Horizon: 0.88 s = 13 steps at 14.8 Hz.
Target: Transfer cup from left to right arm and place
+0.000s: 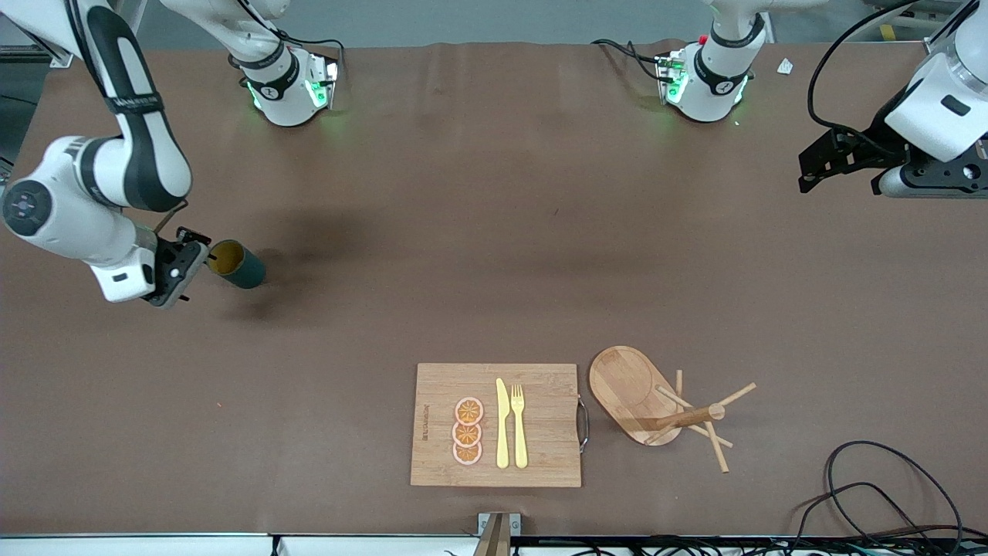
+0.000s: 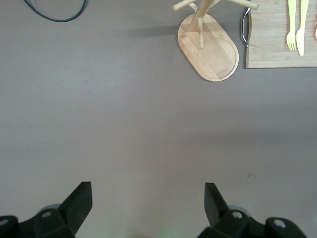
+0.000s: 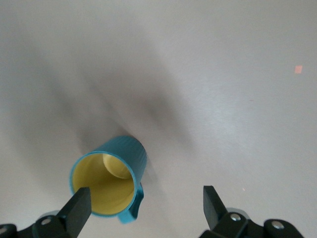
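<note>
Cup [image 1: 237, 264] on the table toward the right arm's end, mouth up, the right gripper [image 1: 187, 266] just beside its rim; fingers spread, gripping nothing. Left gripper [image 1: 837, 164] waiting well apart over the other end, fingers likewise spread and empty. Judged: cup placed, next only a clear retreat off the rim.

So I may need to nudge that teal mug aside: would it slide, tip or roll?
The mug looks rigid and small, so probably light. In the right wrist view its yellow mouth faces up, so it seems to stand upright; a low push would likely slide it. A push near its rim might tip it, and its round wall could then roll until the handle stops it.
</note>
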Available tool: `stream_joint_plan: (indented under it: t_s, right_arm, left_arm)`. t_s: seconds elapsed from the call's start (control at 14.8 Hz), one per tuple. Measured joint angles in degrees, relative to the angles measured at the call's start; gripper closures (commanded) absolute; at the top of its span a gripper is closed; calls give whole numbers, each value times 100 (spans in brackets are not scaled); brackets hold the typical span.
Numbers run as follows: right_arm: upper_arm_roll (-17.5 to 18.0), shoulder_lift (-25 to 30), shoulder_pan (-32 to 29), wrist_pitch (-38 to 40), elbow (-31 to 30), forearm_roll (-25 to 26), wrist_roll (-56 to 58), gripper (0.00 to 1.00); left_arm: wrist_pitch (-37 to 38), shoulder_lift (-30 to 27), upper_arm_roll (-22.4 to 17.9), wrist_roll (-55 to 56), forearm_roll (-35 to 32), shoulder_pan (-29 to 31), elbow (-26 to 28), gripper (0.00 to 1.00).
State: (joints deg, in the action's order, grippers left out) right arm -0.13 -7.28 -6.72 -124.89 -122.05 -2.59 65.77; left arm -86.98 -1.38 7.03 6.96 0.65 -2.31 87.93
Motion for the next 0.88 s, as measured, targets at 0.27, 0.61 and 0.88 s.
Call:
stream_joint_plan:
  t_s: [0.27, 0.61, 0.88]
  right_arm:
    - [-28, 502, -340, 915, 505, -83, -1307, 0]
    - [-3, 743, -454, 1546, 1086, -99, -3557, 0]
    - [61, 952, -446, 1859, 1278, -108, -4611, 0]
  left_arm:
    - [0, 0, 2, 0, 0, 0, 0, 0]
    - [3, 0, 17, 0, 0, -1, 3, 0]
    - [3, 0, 47, 0, 0, -2, 4, 0]
